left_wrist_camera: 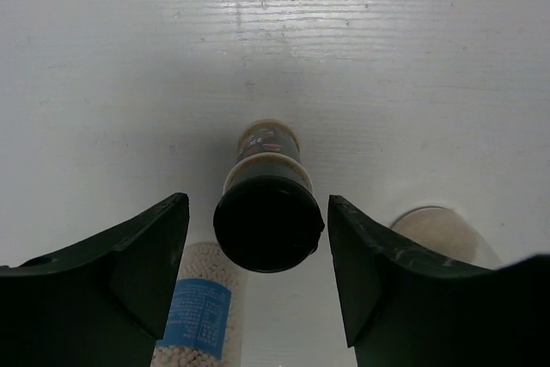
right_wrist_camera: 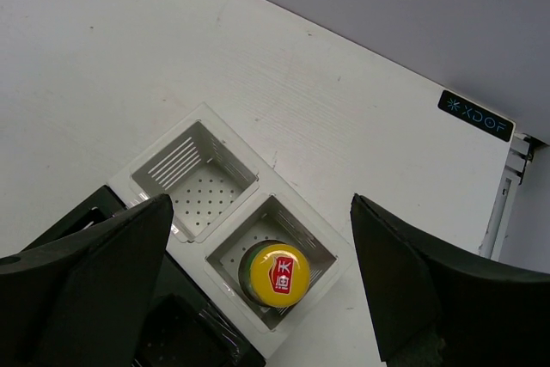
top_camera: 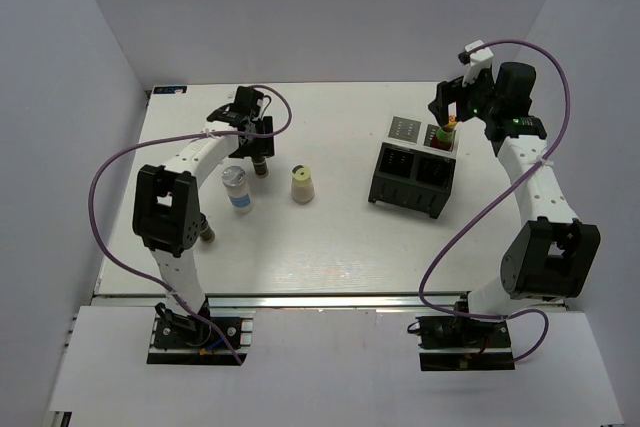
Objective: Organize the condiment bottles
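A dark black-lidded jar (left_wrist_camera: 268, 221) stands upright between my left gripper's (left_wrist_camera: 258, 272) open fingers, with a gap on each side; it also shows in the top view (top_camera: 261, 169) under the left gripper (top_camera: 258, 142). The blue-labelled white bottle (top_camera: 238, 190) and the cream bottle (top_camera: 302, 185) stand close by. A second dark jar (top_camera: 205, 234) lies by the left arm. The red sauce bottle with the yellow cap (right_wrist_camera: 279, 275) stands in a white back compartment of the rack (top_camera: 400, 187). My right gripper (right_wrist_camera: 258, 281) is open above it.
The rack has an empty white compartment (right_wrist_camera: 196, 182) beside the sauce bottle and black front compartments (right_wrist_camera: 172, 324). The blue-labelled bottle (left_wrist_camera: 199, 315) and the cream bottle (left_wrist_camera: 438, 229) flank the left fingers. The table's back edge and wall are just behind the rack.
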Available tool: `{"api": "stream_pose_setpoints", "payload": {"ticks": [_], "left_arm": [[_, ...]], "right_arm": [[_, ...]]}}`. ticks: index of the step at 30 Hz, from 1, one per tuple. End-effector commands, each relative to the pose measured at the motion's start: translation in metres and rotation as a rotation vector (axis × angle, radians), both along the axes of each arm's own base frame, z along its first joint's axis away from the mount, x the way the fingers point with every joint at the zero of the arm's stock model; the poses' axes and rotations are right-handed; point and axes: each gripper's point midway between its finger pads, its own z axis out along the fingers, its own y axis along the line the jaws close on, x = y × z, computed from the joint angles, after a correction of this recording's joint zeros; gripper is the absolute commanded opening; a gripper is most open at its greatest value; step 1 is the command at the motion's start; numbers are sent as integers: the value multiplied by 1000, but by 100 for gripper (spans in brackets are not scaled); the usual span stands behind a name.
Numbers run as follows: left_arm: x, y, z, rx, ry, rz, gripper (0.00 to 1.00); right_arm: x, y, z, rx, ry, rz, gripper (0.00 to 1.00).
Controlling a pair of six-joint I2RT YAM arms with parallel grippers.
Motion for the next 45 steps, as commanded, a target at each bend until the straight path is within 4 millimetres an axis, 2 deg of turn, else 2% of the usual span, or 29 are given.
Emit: {"api": "stream_pose_setpoints", "payload": {"ticks": [1,8,11,15,19,24,26,29,34,37,38,41,42,45], "left_arm": [[8,-4,20,-13,-34,4,75],[8,-5,17,2,-19,1,67],[8,-8,17,7,-11,-11,58],[7,-9,20,11,-14,-17,42],[6,-9,21,11,-15,-19,32],[10,-15,37,-13,-47,-29,16],[15,-20,53,-29,-81,-39,10],[20,-34,79,-73,-128,-76,2],[24,-68,116,-138,-197,-148,0],[27,-99,145,-202,-254,-213,0],[28,-117,158,-235,-283,-252,0],[31,-149,184,-302,-353,-331,0],[29,-168,193,-333,-376,-374,0],[29,-200,221,-414,-456,-450,0]], "right_arm": [[-3,3,32,15,-85,18,89],[-5,3,29,25,-78,16,89],[-6,3,29,24,-78,13,89],[-8,3,27,22,-75,13,89],[-8,3,27,27,-75,12,89],[-9,4,28,30,-78,14,89],[-9,4,30,30,-82,18,89],[-11,6,32,33,-83,29,89],[-16,10,32,43,-78,52,89],[-18,12,32,50,-76,61,89],[-19,13,32,56,-74,64,89],[-20,15,32,61,-72,72,89],[-21,16,31,65,-69,75,88],[-23,18,32,71,-70,83,88]]}}
